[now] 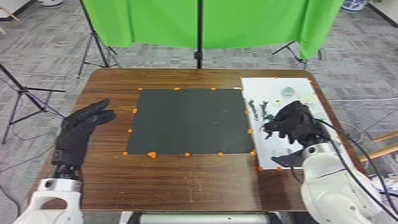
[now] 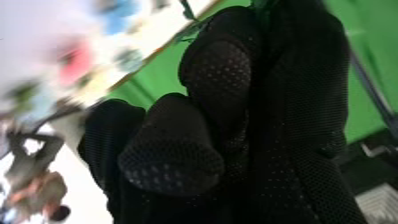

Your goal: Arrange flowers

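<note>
My left hand (image 1: 84,122) is at the table's left side in the head view, fingers loosely extended and holding nothing. In that view my right hand (image 1: 298,122) is over the white board at the right, covering part of it. Thin dark green stems (image 1: 253,108) lie on the board just to the left of that hand. Beyond it is a small pale, greenish thing (image 1: 287,92). In the right wrist view the black glove of my right hand (image 2: 258,125) is close up, with a bit of dark green stem (image 2: 187,10) beside it. Whether the hand holds it is unclear.
A dark square mat (image 1: 191,122) covers the middle of the brown table (image 1: 187,187). The white board (image 1: 258,86) is to the mat's right, with orange marks along the edges. A green curtain (image 1: 160,22) and thin black stands are behind the table.
</note>
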### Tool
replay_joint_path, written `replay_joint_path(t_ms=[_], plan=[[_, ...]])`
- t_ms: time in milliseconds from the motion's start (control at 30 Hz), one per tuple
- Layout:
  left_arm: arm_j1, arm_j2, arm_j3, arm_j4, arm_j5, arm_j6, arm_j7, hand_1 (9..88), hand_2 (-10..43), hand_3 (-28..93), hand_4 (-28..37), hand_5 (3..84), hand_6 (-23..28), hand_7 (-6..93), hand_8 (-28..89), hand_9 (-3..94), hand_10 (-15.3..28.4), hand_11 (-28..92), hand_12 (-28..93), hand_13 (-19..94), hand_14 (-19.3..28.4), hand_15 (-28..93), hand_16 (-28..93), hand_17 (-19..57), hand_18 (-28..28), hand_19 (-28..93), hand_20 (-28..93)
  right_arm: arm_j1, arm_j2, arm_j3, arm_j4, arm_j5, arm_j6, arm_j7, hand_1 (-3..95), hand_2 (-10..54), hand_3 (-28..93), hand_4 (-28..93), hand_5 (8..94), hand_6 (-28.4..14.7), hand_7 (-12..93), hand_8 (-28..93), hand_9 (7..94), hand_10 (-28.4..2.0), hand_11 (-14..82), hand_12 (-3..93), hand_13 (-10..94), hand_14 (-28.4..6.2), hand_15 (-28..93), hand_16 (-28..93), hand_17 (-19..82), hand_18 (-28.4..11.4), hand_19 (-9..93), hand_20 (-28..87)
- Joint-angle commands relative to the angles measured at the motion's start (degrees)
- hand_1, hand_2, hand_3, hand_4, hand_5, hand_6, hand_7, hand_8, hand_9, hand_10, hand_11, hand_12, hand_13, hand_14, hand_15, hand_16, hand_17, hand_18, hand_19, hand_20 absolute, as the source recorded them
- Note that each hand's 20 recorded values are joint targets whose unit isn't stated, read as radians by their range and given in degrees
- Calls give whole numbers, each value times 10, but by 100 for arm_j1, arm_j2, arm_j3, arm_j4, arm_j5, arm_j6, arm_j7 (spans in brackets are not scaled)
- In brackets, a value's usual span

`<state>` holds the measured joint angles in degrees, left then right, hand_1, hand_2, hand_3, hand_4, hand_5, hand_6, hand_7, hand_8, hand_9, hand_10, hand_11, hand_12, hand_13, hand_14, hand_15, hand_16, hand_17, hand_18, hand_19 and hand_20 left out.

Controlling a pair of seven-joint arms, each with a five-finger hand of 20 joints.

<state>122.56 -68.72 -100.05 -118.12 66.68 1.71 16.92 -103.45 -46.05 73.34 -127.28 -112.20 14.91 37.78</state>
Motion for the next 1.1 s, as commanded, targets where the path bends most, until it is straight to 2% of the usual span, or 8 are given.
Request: replay_joint_path(t_ms=[33,133,233,333,733,867,967,1100], plan=[[61,870,-400,530,-486,423,-16,283,-59,664,-161,515,44,115,-59,508,152,193,117,421,195,209,7,86,143,138,199,1716,-253,-1368,252,321,103,-347,876,-95,-283,526,814,-26,372,227,877,-124,425,393,936,-6,632,385,670,-155,932,637],[-33,1050,-383,736,-745,571,54,273,-54,671,-162,515,44,117,-60,509,152,194,118,422,193,209,6,87,143,138,200,2270,-446,-2005,456,335,174,-430,877,-95,-283,528,815,-26,373,225,877,-123,427,392,936,-7,632,385,672,-154,932,637],[-91,1081,-374,880,-755,590,22,265,-51,678,-168,515,42,120,-61,510,152,194,117,422,193,210,6,87,143,138,200,2817,-733,-2612,779,535,162,-478,877,-95,-283,529,815,-27,373,225,878,-124,427,391,936,-6,633,384,673,-154,932,638],[-145,1088,-290,976,-790,606,-25,257,-46,681,-174,515,43,120,-61,509,152,194,117,422,193,209,6,88,142,136,199,3222,-1010,-3103,1095,588,132,-474,876,-95,-283,533,815,-27,374,224,878,-125,429,391,936,-7,633,384,673,-154,932,639],[-112,1005,-95,997,-749,457,-99,247,-40,684,-186,515,43,119,-61,507,151,191,117,420,193,205,7,89,142,134,201,4218,-1717,-4465,2022,1232,494,-560,876,-95,-283,531,811,-28,378,227,874,-126,432,387,936,-6,633,382,673,-154,932,638],[-184,1030,16,1044,-740,355,-102,244,-46,690,-183,513,42,119,-61,506,151,190,118,420,193,204,8,88,142,133,200,4380,-1878,-4860,2313,1311,763,-617,876,-95,-283,531,810,-28,379,225,874,-126,435,382,936,-6,633,381,673,-153,932,636],[-338,1053,159,1125,-714,258,-101,244,-49,691,-182,512,41,119,-61,505,151,187,117,419,193,203,8,88,142,132,200,4384,-1983,-4988,2475,1406,969,-644,876,-95,-283,530,808,-28,383,223,873,-125,437,380,936,-5,632,379,674,-153,932,635],[-496,1004,338,1201,-655,173,-86,243,-50,692,-181,512,42,118,-60,504,151,185,118,419,193,202,9,88,141,130,200,4238,-2152,-4946,2691,1465,1199,-681,877,-95,-283,523,807,-29,386,219,872,-126,436,378,936,-5,630,378,675,-153,932,633]])
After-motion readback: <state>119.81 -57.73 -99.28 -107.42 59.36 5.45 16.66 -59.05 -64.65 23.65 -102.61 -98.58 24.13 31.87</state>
